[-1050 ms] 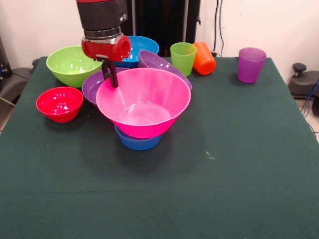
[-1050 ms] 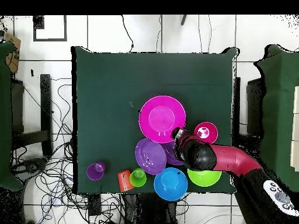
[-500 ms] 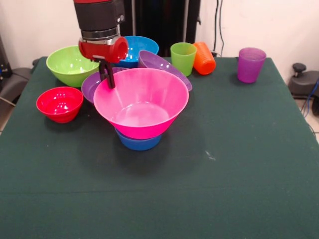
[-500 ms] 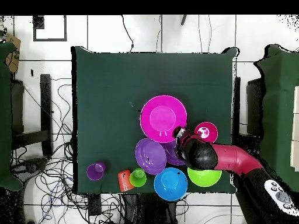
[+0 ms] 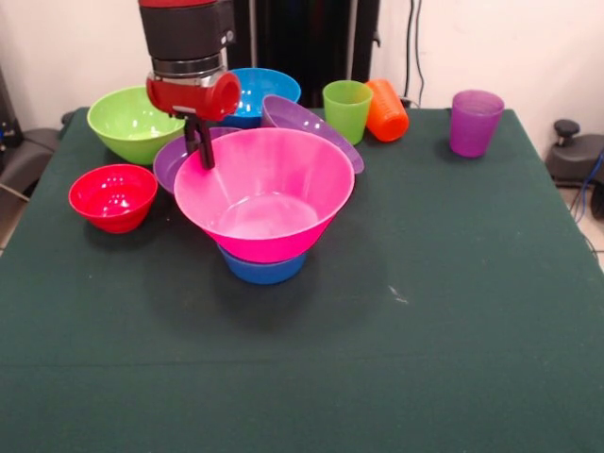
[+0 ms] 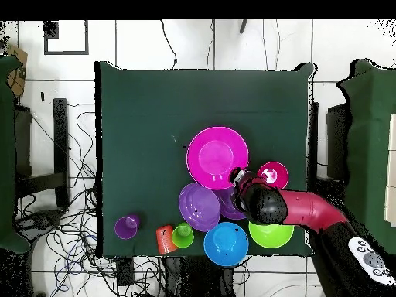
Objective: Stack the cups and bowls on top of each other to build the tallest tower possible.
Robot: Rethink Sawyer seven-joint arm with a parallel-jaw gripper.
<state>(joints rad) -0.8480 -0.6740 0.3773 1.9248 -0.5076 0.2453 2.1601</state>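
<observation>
One blue bowl (image 5: 261,269) mostly hidden under pink bowl (image 5: 265,192); claw (image 5: 199,143) seemingly pinching rim.

Pink bowl (image 5: 269,193) hides most of blue bowl (image 5: 262,269).

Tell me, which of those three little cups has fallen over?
The orange cup: it lies tipped on its side against the green cup, which stands upright, as does the purple cup, apart to the side.

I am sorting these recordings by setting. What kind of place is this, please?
Probably a robotics lab, not a home. A green cloth table stands on a tiled floor with loose cables around it, and a robot arm works among plastic bowls, such as the pink bowl.
</observation>
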